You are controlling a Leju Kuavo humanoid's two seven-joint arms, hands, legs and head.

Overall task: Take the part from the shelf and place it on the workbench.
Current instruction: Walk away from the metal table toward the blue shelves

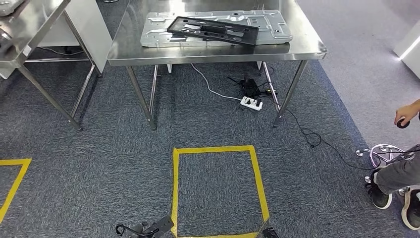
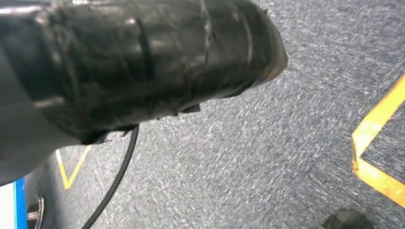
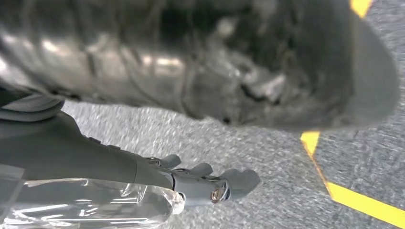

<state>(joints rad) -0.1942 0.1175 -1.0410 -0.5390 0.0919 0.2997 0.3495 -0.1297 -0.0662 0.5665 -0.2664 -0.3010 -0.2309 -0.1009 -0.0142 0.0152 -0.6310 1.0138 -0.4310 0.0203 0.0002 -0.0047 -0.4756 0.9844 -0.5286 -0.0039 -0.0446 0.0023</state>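
Observation:
A black rectangular frame part (image 1: 213,30) lies flat on a silver stamped metal plate (image 1: 163,29) on the steel workbench (image 1: 297,47) ahead of me. My right hand (image 3: 200,183) hangs over the grey carpet with its fingers stretched out and nothing in them. In the left wrist view only a large black taped part of my left hand (image 2: 19,138) shows across the picture's upper left, with its fingers hidden. Both hands are far from the workbench.
A yellow taped square (image 1: 174,188) marks the carpet between me and the workbench. A white power strip (image 1: 251,103) and cables lie under the bench. A second steel table (image 1: 29,25) stands at the left. A person (image 1: 396,173) sits on a chrome stool at the right.

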